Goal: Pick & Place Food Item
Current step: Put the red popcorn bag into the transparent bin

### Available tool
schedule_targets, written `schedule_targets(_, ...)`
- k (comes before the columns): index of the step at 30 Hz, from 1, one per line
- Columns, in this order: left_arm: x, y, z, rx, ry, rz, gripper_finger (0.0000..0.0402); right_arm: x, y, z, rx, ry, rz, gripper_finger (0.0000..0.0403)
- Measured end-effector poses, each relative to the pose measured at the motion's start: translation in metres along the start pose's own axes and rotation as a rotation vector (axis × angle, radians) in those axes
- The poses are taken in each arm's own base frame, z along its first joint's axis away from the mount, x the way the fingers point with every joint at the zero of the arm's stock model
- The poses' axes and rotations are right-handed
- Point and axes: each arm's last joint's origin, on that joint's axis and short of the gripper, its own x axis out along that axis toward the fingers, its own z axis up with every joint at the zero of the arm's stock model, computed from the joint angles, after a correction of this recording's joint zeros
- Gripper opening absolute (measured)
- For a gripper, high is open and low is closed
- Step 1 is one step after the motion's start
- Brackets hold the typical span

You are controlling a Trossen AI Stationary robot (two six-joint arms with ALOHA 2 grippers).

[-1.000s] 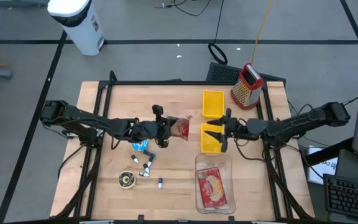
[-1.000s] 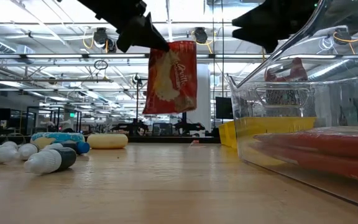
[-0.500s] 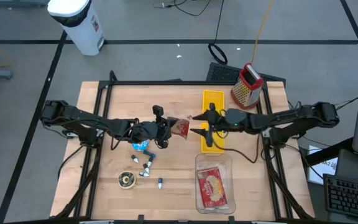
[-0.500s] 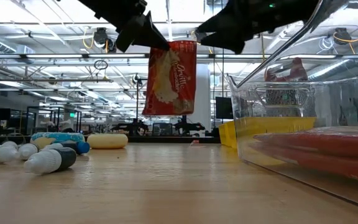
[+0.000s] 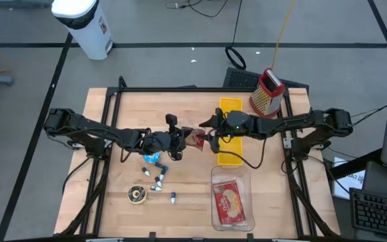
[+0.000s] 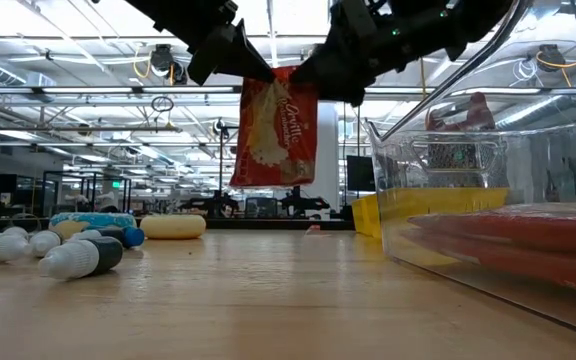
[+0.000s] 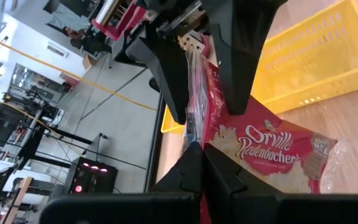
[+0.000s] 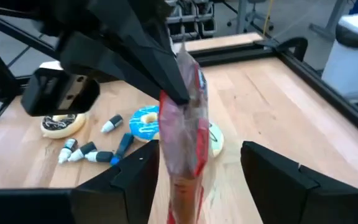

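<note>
1. High view, far left: the left arm reaches across the wooden table toward its middle.
2. Below that arm lie a round tan doughnut, a blue-iced doughnut and a few small dark-and-white bottles, scattered near one another.
3. At the table's middle, the left hand is pressed together on the top edge of a red popcorn packet; in the low view the packet hangs upright, well clear of the table (its lower edge touches nothing).
4. The left wrist view shows white brand lettering on the packet, with the left hand's dark fingers meeting on its upper seam.
5. Just right of the packet, the right hand stands spread, one finger on each side of the packet's near edge. In the right wrist view its two fingers stand apart from the packet between them, with a gap showing on either side, so no pinch yet.
6. Right of the hands, two yellow plastic baskets sit end to end, partly hidden under the right arm.
7. Below them lies a clear plastic tray with a second red packet flat inside it.
8. Farther right, at the table's far corner, stands a red-handled metal grater.
9. Off the table, on the floor at the upper left, stands a white bin.
</note>
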Motion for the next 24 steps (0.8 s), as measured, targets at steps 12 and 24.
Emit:
schedule_targets(12,0.0001,-0.0002,-0.0007,-0.027,0.006,-0.003,0.0006,-0.0023,-0.0013,0.0029,0.015,-0.013,-0.002,0.0107)
schedule_targets(24,0.0005,0.0006,-0.0008,-0.206,0.006,0.004,0.0010,-0.0029,0.0019,0.0044,-0.048,-0.028,0.028,0.0007)
